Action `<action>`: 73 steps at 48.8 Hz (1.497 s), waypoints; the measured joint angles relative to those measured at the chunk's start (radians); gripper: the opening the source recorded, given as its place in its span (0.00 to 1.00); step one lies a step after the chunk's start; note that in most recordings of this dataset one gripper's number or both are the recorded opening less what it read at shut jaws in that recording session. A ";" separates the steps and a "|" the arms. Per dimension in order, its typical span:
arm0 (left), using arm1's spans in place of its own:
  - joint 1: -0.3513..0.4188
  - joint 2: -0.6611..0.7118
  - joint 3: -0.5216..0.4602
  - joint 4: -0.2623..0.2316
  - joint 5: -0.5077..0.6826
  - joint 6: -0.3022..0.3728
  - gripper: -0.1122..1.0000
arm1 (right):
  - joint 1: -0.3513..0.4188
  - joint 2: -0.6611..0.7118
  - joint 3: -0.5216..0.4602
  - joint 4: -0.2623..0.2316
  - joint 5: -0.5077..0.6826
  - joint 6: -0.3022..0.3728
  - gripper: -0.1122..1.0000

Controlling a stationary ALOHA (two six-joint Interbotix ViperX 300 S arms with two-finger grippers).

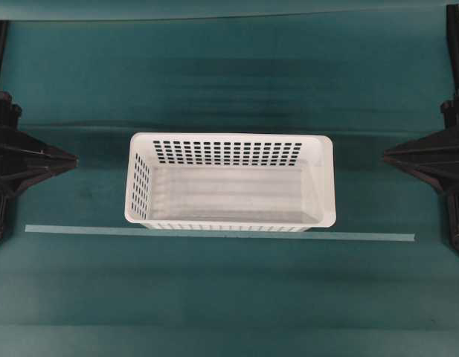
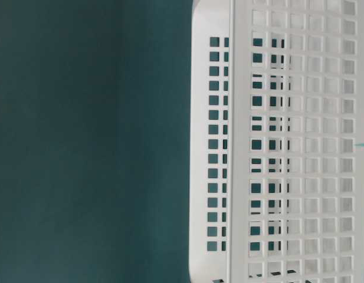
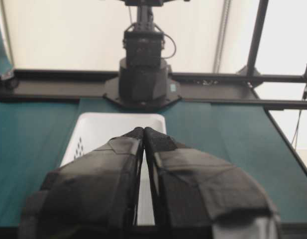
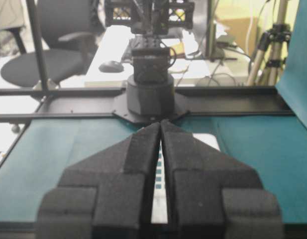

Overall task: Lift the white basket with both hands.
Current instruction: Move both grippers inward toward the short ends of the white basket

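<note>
Overhead exterior view: the task has not begun. The large rectangular white plastic basket with perforated walls [image 1: 230, 181] rests on the teal-covered counter [image 1: 229, 297], its near wall along a pale strip of tape [image 1: 363, 236]; lifting remains entirely to be done. The left hand [image 1: 71, 159] sits at the left edge, well apart from the basket's left wall; in its wrist view the fingers [image 3: 124, 164] are pressed almost together and hold nothing. The basket lies straight ahead of it. The right hand [image 1: 387, 155] sits at the right edge, likewise well apart, fingers [image 4: 183, 159] nearly closed and empty, basket directly ahead. Both hands presumably must open, approach and grip opposite short walls.
</note>
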 measured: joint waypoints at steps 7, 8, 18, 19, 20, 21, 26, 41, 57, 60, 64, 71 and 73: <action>-0.034 0.035 -0.018 0.008 0.044 -0.106 0.12 | 0.002 0.002 -0.003 0.031 0.006 0.029 0.17; -0.037 0.040 -0.023 0.008 0.052 -0.124 0.11 | 0.002 0.000 -0.003 0.038 0.009 0.037 0.15; -0.038 0.048 -0.067 0.011 0.095 -0.284 0.07 | 0.000 0.002 -0.049 0.100 0.115 0.183 0.12; -0.040 0.048 -0.072 0.011 0.098 -0.291 0.07 | 0.000 0.000 -0.057 0.104 0.133 0.198 0.12; -0.038 0.048 -0.078 0.011 0.103 -0.299 0.07 | -0.002 0.003 -0.066 0.110 0.153 0.215 0.12; -0.040 0.048 -0.081 0.011 0.107 -0.307 0.07 | -0.005 0.003 -0.075 0.120 0.179 0.233 0.12; -0.038 0.054 -0.126 0.011 0.156 -0.365 0.07 | -0.051 0.037 -0.143 0.179 0.351 0.376 0.12; -0.014 0.143 -0.288 0.011 0.301 -0.689 0.06 | -0.218 0.167 -0.319 0.206 0.723 0.834 0.12; 0.025 0.281 -0.377 0.012 0.499 -1.103 0.06 | -0.195 0.324 -0.420 0.061 0.999 1.189 0.12; 0.032 0.308 -0.390 0.012 0.569 -1.155 0.06 | -0.172 0.351 -0.439 0.032 1.042 1.239 0.12; 0.046 0.344 -0.407 0.012 0.683 -1.209 0.06 | -0.146 0.390 -0.465 -0.002 1.124 1.296 0.12; 0.063 0.403 -0.434 0.017 0.850 -1.267 0.06 | -0.106 0.451 -0.506 -0.017 1.270 1.344 0.12; 0.064 0.417 -0.442 0.017 0.877 -1.273 0.06 | -0.097 0.468 -0.514 -0.017 1.304 1.347 0.12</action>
